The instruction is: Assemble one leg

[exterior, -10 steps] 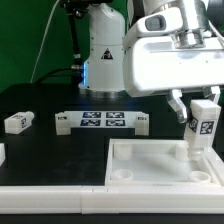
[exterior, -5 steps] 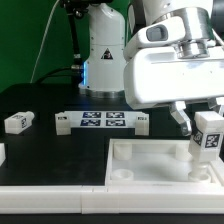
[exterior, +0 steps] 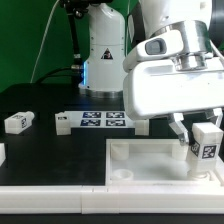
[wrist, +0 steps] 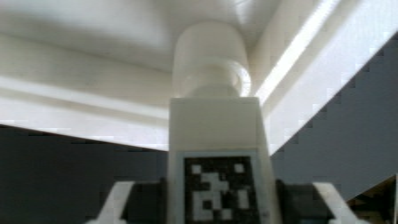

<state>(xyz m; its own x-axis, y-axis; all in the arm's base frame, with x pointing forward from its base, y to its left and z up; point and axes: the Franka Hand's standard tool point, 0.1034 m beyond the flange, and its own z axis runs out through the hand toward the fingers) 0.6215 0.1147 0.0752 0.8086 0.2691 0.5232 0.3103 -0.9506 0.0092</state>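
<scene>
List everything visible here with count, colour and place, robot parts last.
held leg: one small chunky white plastic post with a black-and-white tag, in the gripper, at the tray's corner on the exterior view's right.
loose leg: one, white, lying on the table at the exterior view's left.
tray: one large flat square white plastic piece, near the camera.
marker board: one, white, mid-table.
cut-off white part: one, exterior view's left edge; unidentifiable.
table: one, black.
robot arm: one, white.
gripper: one, white, shut on the held leg.
</scene>
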